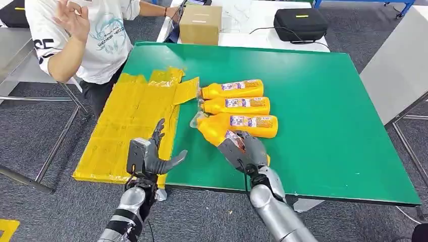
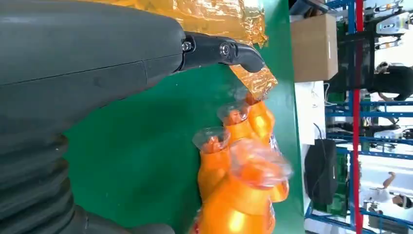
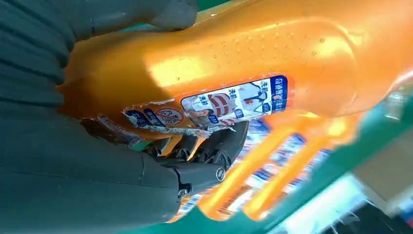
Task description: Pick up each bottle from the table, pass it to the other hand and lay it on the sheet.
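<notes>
My right hand (image 1: 246, 150) grips an orange bottle (image 1: 218, 132) by its body, just above the green table (image 1: 328, 126) near its front edge; its clear cap points toward the sheet. The right wrist view shows the held bottle (image 3: 234, 63) with a torn label lying across the right hand (image 3: 87, 161). Three more orange bottles (image 1: 236, 105) lie side by side right behind it. A crinkled yellow sheet (image 1: 131, 121) covers the table's left part. My left hand (image 1: 151, 157) hovers open over the sheet's near corner, fingers spread, about a hand's width from the held bottle (image 2: 253, 170).
A person in a white T-shirt (image 1: 86, 35) stands at the table's far left corner with one hand raised. A cardboard box (image 1: 200, 24) and a black case (image 1: 300, 23) sit on a white table behind. The green table's right half is bare.
</notes>
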You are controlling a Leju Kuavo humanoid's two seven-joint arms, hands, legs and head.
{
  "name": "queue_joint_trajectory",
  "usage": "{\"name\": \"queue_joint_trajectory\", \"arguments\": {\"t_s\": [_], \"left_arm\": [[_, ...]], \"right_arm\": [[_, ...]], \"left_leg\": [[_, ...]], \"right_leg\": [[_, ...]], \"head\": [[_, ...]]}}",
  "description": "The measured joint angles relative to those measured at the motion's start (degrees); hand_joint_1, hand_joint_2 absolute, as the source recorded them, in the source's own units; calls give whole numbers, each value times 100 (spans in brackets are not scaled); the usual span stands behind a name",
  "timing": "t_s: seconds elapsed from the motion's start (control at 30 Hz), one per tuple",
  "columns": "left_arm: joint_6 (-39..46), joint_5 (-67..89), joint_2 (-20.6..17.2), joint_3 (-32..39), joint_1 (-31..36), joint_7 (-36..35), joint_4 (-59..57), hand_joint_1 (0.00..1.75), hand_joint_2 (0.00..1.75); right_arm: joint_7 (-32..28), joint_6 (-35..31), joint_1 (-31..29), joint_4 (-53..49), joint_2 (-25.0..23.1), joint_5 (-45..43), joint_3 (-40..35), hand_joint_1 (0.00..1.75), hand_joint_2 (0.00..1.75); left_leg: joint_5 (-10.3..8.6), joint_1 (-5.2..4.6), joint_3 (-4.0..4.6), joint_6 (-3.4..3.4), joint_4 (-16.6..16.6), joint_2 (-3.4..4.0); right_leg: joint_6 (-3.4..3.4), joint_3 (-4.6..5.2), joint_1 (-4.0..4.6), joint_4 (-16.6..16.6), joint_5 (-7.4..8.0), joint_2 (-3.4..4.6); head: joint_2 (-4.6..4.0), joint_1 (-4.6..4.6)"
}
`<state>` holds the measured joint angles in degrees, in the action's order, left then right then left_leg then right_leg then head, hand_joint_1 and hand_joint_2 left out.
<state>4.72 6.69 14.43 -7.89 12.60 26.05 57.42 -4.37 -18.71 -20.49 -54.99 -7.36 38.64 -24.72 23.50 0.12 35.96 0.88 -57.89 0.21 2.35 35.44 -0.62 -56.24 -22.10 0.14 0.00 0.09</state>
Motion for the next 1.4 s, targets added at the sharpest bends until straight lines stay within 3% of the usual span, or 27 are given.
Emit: {"name": "queue_joint_trajectory", "arguments": {"t_s": [0.3, 0.67, 1.03, 1.4], "left_arm": [[33, 0, 0, -37, 44, -13, 0, 0, 175], [-328, -453, 0, -311, 212, -230, 0, 0, 175], [-481, -918, -2, -466, 370, -321, 4, 0, 175], [-492, -1302, -33, -442, 281, -389, 28, 0, 175]], "right_arm": [[-109, -63, 121, -210, -175, -118, 5, 175, 175], [-724, -354, -11, -188, -512, -566, -20, 175, 175], [-977, -269, -189, 137, -851, -584, -441, 175, 175], [-920, 264, -243, 434, -905, -682, -1007, 175, 175]], "left_leg": [[1, -4, 26, 2, 0, -10], [0, -2, 36, 1, 0, -10], [0, -2, 43, 2, 0, -12], [0, -2, 49, 2, 0, -14]], "right_leg": [[1, 18, -4, 6, -1, -8], [1, 30, -2, 2, -1, -7], [1, 37, -2, 3, -1, -11], [1, 44, -2, 3, -1, -17]], "head": [[0, 2], [0, 0], [0, 0], [0, 2]]}}
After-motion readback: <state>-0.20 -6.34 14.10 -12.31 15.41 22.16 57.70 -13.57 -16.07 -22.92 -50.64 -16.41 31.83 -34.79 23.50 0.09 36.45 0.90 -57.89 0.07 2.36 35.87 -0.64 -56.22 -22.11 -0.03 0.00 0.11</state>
